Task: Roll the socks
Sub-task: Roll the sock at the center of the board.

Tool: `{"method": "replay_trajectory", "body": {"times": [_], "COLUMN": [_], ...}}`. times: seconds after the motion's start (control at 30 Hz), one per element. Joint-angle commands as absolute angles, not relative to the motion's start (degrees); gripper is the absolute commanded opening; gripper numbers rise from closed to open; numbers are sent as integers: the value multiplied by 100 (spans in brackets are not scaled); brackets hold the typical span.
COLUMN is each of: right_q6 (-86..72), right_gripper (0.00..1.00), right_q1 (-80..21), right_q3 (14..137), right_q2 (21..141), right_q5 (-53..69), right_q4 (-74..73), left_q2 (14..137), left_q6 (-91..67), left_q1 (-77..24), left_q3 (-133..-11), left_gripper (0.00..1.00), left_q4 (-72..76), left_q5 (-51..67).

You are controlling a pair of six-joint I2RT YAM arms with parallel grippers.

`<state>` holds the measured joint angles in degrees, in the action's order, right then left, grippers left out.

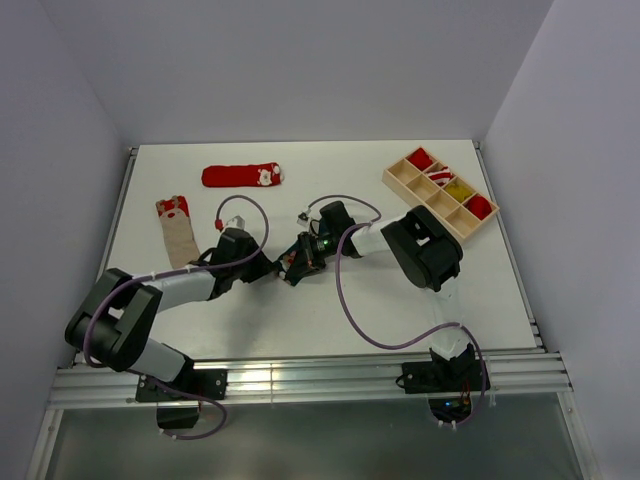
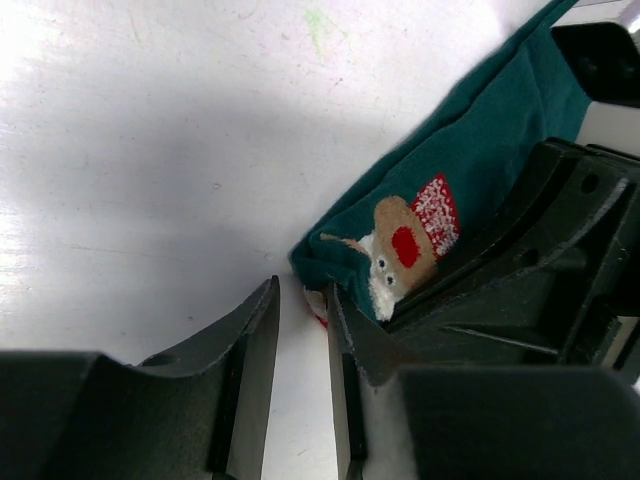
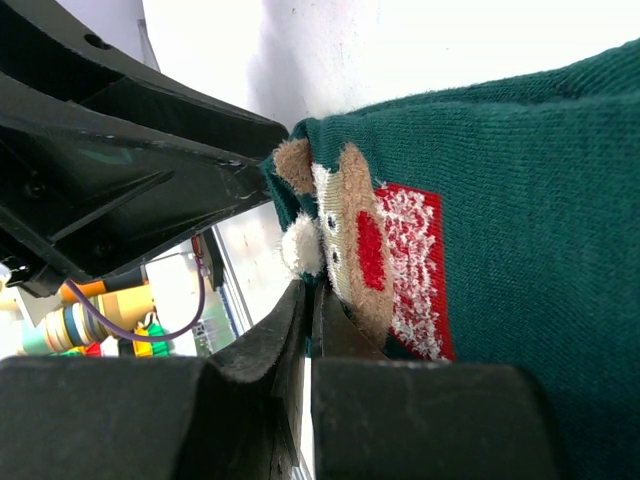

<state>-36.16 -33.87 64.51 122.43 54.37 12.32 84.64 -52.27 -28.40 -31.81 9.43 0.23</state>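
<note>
A dark green sock [image 2: 480,150] with a brown, white and red figure [image 2: 405,245] near its cuff lies at mid-table, mostly hidden under both grippers in the top view. My right gripper [image 3: 308,295] is shut on the cuff edge of this green sock [image 3: 540,200], just below the figure. My left gripper [image 2: 302,290] faces it from the left. Its jaws stand a narrow gap apart at the cuff corner, with that corner between their tips. A red sock [image 1: 243,176] lies flat at the back left. A beige sock with a red cuff [image 1: 177,228] lies at the left.
A wooden compartment tray [image 1: 420,207] stands at the back right, with red and yellow rolled items inside. Purple cables loop over the table around both arms. White walls close in the left, back and right sides.
</note>
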Motion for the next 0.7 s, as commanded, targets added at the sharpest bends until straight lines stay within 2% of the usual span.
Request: {"method": "replay_trajectory", "body": {"times": [0.0, 0.67], "right_q6": [-3568, -3586], "right_gripper": [0, 0], "right_q1": [-3366, -3375], "right_q3": [6618, 6671], "right_q2": [12384, 12445], "right_q5": [5379, 5361], "right_q4": [1134, 1081], "left_q2": [8227, 8569], "left_q6": [-5308, -5651], "left_q1": [-2865, -2865], "left_q3": [-3296, -3217], "left_gripper": [31, 24], "left_q4": [1177, 1854], "left_q5": [140, 457]}}
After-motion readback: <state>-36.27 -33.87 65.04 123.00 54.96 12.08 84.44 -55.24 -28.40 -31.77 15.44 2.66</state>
